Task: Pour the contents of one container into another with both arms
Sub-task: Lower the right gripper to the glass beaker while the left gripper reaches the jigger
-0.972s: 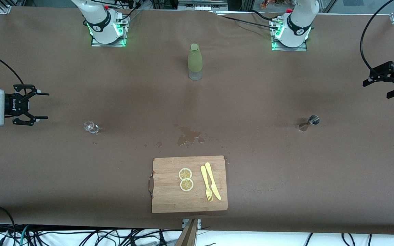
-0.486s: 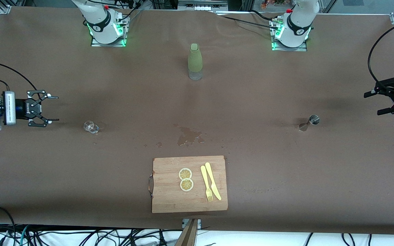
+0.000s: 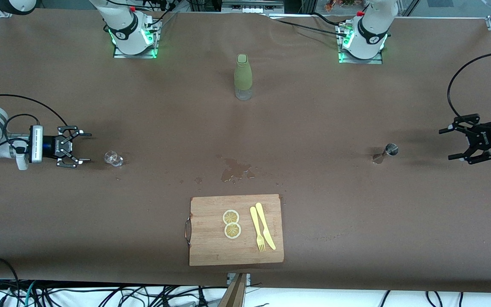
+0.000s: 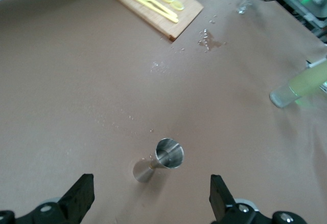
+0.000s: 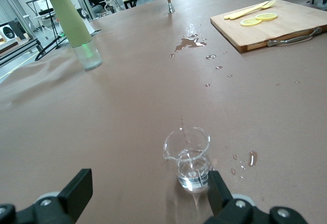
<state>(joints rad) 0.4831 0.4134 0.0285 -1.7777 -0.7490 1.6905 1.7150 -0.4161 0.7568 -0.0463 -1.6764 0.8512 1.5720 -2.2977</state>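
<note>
A small clear glass beaker (image 3: 113,158) holding a little water stands toward the right arm's end of the table. My right gripper (image 3: 87,148) is low beside it, open, pointing at it with a short gap between. In the right wrist view the beaker (image 5: 188,158) sits just ahead of the open right gripper (image 5: 145,193), close to one finger. A steel jigger (image 3: 385,153) stands toward the left arm's end. My left gripper (image 3: 446,144) is open and apart from it. The left wrist view shows the jigger (image 4: 162,158) ahead of the open left gripper (image 4: 150,201).
A green bottle (image 3: 243,76) stands mid-table between the arm bases. A wet spill (image 3: 236,169) marks the middle. Nearer the camera lies a wooden cutting board (image 3: 211,247) with two lemon slices (image 3: 231,224) and a yellow fork and knife (image 3: 262,232).
Both grippers have come in from the table's ends toward their containers, the right toward the beaker and the left toward the jigger. Both stayed open.
</note>
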